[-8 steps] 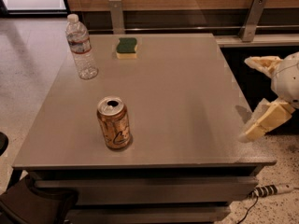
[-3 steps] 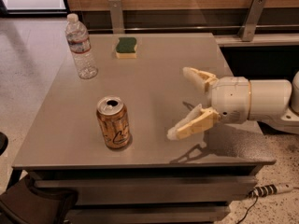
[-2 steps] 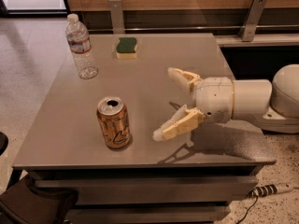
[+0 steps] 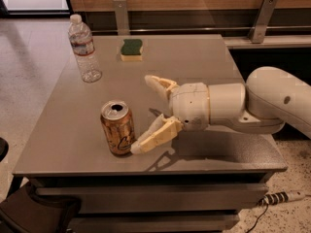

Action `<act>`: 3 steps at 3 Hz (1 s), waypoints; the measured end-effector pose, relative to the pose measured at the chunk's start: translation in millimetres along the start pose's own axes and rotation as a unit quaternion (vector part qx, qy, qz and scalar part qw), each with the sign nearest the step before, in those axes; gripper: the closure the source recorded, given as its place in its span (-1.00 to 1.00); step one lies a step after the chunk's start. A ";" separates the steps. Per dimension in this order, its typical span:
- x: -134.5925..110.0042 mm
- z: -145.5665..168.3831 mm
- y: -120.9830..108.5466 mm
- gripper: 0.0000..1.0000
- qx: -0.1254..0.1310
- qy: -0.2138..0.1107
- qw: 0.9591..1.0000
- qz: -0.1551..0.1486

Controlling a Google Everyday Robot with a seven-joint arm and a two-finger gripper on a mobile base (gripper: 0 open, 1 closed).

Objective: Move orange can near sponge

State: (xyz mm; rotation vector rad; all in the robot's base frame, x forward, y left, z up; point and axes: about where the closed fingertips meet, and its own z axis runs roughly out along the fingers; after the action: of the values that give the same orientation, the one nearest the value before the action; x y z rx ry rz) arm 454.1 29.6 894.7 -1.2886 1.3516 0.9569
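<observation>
The orange can [image 4: 117, 127] stands upright near the front left of the grey table [image 4: 194, 62]. It is orange-gold with a silver top and dark curly markings. The sponge [image 4: 131, 49], dark green over pale yellow, lies at the far edge of the table, well behind the can. My gripper [image 4: 143, 113] reaches in from the right, just right of the can, with its fingers spread wide. The near fingertip [image 4: 138, 148] is next to the can's base. The far fingertip [image 4: 149, 78] is behind and to the right of the can. The gripper holds nothing.
A clear plastic water bottle [image 4: 84, 49] stands at the far left of the table, left of the sponge. Metal brackets [image 4: 120, 14] and a wooden wall run behind the table. A power strip [image 4: 282, 197] lies on the floor at the right.
My gripper has come in from the right edge of the table and moved left across it, until its open fingers are right beside the can. The can, sponge and bottle have not moved.
</observation>
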 end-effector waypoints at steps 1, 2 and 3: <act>1.9 24.3 21.9 -0.98 -0.026 -0.009 1.000 0.002; 0.5 34.9 36.6 -0.53 -0.038 -0.016 0.999 -0.003; -0.8 36.4 37.6 -0.04 -0.040 -0.016 0.999 -0.005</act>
State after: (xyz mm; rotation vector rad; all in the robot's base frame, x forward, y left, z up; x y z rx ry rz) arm 421.8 69.7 885.1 -1.3332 1.2939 1.0294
